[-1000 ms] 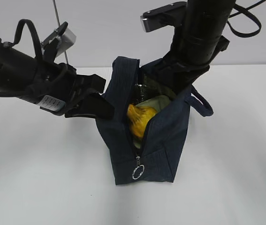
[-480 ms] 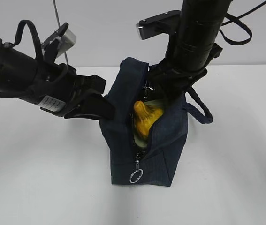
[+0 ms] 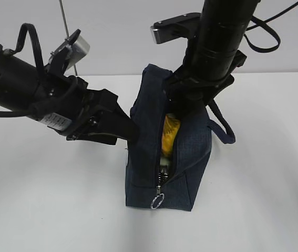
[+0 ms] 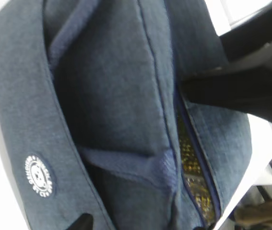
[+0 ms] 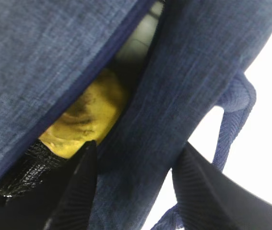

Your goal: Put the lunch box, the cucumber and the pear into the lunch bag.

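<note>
The navy lunch bag (image 3: 188,152) stands upright on the table, its zipper mouth narrow. The yellow pear (image 3: 170,134) (image 5: 85,117) sits inside, showing through the slit. Behind it a pale surface (image 5: 143,33) looks like the lunch box lid. The cucumber is hidden. My left gripper (image 3: 125,128) (image 4: 140,224) is open against the bag's left wall (image 4: 112,96). From above, my right gripper (image 3: 188,102) (image 5: 140,146) stands open astride the bag's right wall (image 5: 174,96), one finger (image 5: 76,191) inside the mouth, the other (image 5: 207,191) outside, gripping nothing.
The bag's loop handle (image 3: 225,128) hangs off its right side and the metal ring pull (image 3: 157,200) dangles at the near end of the zipper. White table (image 3: 43,210) lies all round. A thin rod (image 3: 62,16) rises behind the left arm.
Both grippers have opened and let go of the bag's walls. The mouth has narrowed from a wide gape to a slit. The left arm has barely moved, still against the bag.
</note>
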